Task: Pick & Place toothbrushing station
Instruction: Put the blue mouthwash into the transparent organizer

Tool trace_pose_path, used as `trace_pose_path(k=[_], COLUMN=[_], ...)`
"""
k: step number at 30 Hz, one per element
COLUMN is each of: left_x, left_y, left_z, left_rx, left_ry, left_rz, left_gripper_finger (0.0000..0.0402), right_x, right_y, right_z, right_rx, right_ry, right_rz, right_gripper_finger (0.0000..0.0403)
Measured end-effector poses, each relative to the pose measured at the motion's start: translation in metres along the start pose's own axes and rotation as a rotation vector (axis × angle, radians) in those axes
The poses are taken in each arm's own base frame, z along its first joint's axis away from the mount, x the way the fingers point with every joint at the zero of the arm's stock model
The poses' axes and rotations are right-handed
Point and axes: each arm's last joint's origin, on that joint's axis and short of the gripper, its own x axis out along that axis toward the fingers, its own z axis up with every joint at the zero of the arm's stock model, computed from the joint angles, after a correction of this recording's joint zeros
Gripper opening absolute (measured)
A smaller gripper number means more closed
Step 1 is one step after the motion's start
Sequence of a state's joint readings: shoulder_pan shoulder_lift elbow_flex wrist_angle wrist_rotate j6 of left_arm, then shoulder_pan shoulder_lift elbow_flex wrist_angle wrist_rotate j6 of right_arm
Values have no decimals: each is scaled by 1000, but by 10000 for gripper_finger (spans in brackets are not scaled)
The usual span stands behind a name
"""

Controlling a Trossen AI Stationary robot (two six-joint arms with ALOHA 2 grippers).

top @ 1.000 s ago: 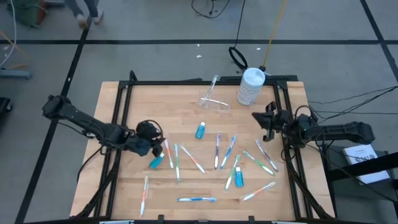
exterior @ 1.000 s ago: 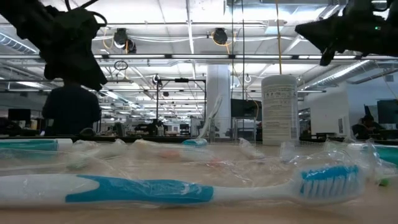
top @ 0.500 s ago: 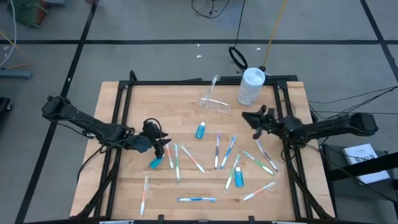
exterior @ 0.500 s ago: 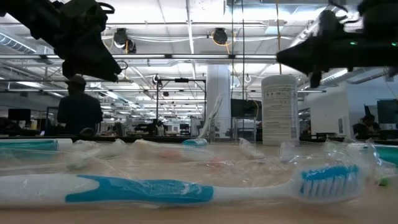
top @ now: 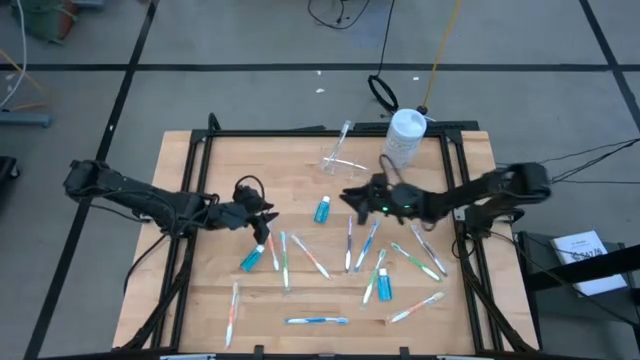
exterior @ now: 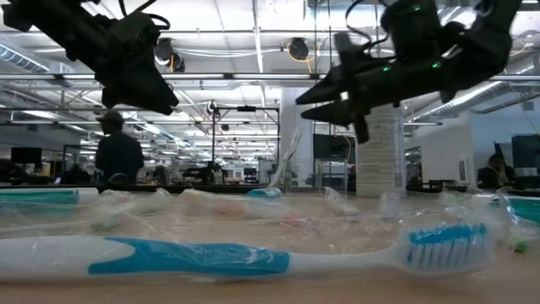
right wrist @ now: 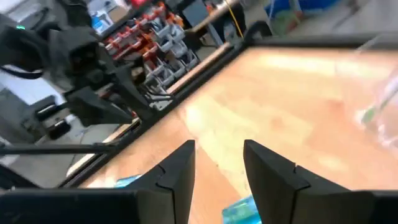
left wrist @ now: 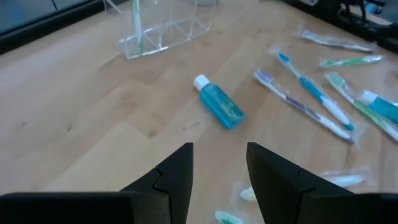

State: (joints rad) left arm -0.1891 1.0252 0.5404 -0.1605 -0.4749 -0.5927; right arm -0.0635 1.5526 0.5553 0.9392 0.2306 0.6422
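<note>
Blue-handled toothbrush (exterior: 253, 253) foreground, right claw (exterior: 316, 100) parted, white bottle (exterior: 379, 150)

A robotics lab: open industrial hall with ceiling pipes (exterior: 253, 78), cable-strewn floor (top: 340, 12), parts bins (right wrist: 146, 46).

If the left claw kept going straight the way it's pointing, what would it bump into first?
Probably the small blue toothpaste tube lying flat on the table, just ahead of the open left claw. Depth is hard to judge; the clear holder sits farther on.
</note>
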Motion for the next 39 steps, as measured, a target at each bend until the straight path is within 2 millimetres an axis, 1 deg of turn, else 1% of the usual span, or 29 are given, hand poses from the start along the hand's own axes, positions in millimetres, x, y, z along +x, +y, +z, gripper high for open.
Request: trace_pose_path(k=[2,4,6,9,10,12,15,17,20,23,26,28,32,35,39], left_x=[2,3,4,5,5,6,6,6,6,5,4,3,2,2,1], left_y=[2,2,3,4,5,6,6,7,6,2,-1,-3,-4,-5,-6], left_z=[3,5,8,11,11,12,14,13,12,10,8,7,6,6,6], left_rx=[12,21,32,41,45,42,37,38,30,24,31,20,-2,-23,-35], left_ry=[-7,-15,-19,-23,-20,-26,-30,-27,-15,6,18,18,18,21,21], left_rz=[-2,-23,-38,-62,-65,-73,-73,-72,-84,-125,-151,-157,-157,-157,-162], left_gripper_finger=[152,152,152,152,152,152,152,152,152,152,152,152,152,152,152], right_x=[14,25,36,50,54,61,71,73,72,71,70,71,81,89,93], right_y=[1,3,10,31,37,47,52,49,40,28,18,14,3,-4,-17], right_z=[-4,-9,-9,0,4,12,21,24,25,23,25,24,13,5,-11], right_rx=[0,-58,-133,-327,-397,-523,-682,-763,-881,-949,-962,-959,-962,-1008,-1021], right_ry=[10,47,74,79,84,142,301,411,504,547,557,555,542,521,595], right_rz=[-7,9,75,233,256,263,216,184,171,159,185,223,261,272,263], right_gripper_finger=[131,131,131,131,130,130,130,130,130,130,135,146,176,203,234])
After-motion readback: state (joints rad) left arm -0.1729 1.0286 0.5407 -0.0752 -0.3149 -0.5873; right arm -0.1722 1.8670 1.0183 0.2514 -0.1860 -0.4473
